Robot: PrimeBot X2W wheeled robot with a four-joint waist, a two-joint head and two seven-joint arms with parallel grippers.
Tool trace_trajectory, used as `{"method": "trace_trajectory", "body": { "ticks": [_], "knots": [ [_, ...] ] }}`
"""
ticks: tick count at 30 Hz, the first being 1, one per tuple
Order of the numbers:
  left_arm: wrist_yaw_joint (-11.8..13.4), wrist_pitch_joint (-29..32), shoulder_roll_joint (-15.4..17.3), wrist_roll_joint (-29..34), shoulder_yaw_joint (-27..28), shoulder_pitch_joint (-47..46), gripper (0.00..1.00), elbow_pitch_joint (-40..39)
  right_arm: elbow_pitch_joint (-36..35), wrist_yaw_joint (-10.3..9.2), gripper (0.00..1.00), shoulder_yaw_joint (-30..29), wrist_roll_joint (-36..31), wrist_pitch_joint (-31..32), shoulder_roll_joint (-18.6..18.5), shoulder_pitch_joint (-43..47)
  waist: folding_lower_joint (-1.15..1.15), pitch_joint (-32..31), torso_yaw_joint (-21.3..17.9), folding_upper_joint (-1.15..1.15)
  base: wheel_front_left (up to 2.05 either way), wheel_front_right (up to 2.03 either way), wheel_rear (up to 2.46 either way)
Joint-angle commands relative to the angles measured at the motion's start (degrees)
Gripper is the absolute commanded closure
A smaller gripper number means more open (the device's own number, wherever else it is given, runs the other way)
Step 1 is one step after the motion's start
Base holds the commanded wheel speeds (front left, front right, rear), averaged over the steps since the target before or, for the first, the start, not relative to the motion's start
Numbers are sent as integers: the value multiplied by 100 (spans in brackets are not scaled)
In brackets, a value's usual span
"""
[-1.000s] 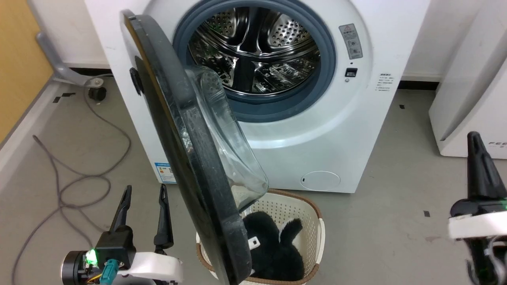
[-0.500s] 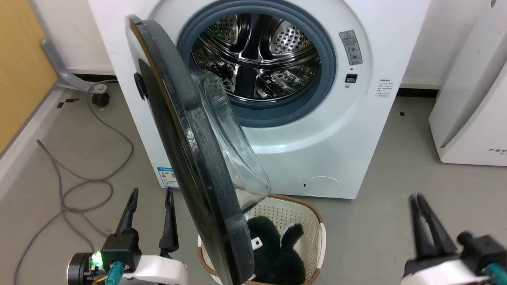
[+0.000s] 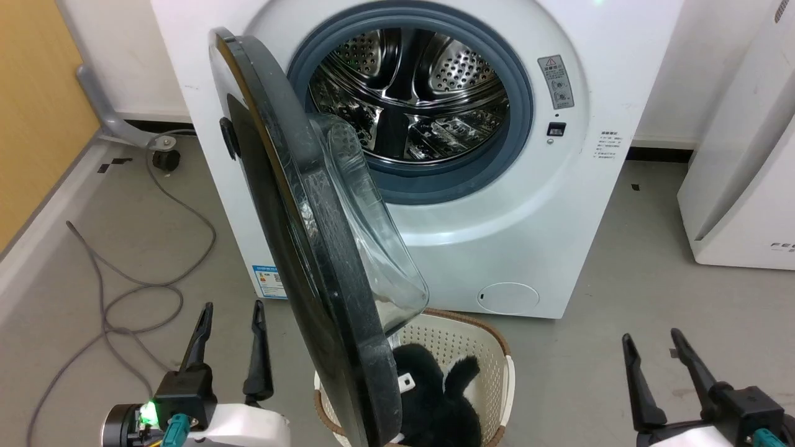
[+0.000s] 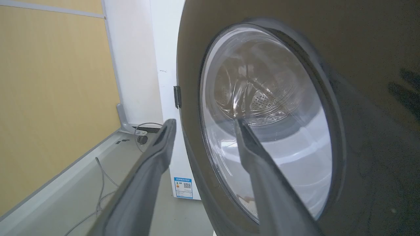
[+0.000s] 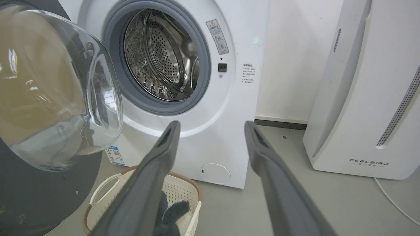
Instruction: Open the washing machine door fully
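Right fingers [image 3: 638, 385] lowered, spread wide, left fingers [image 3: 199, 335] wide, washing machine door [image 3: 273, 186] ajar

You are looking at a laundry corner, and it reads more as a test room than a home. A white washing machine [image 3: 528, 248] stands against a plain white wall [image 5: 288, 65], with a laundry basket [image 3: 506, 372] at its foot and a white FEELBIRD appliance [image 5: 361, 98] beside it. The grey floor [image 3: 621, 267] is bare, marked with small black tape bits [image 3: 635, 186] and crossed by a loose cable [image 3: 214, 239]. A yellow wood-look panel [image 3: 31, 93] lines the left side.
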Motion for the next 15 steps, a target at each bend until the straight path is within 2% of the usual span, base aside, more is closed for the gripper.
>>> {"method": "trace_trajectory", "body": {
  "ticks": [1,2,7,15],
  "knots": [
    [22,-32,8,-28,26,74,87,-1,-37,3,0,-24,10,-26,31,99,0,1,0,0,0,0,0],
    [20,-32,8,-41,35,69,100,-11,-56,3,0,-31,19,-26,32,97,0,2,-2,0,0,0,0],
    [-43,-32,12,-2,187,-90,100,-156,-202,3,0,-59,17,-26,32,86,0,8,7,0,0,0,0],
    [-142,-32,40,177,284,-563,100,-1036,-517,3,0,-153,78,-26,33,98,0,14,14,0,0,0,0]
  ]
}}
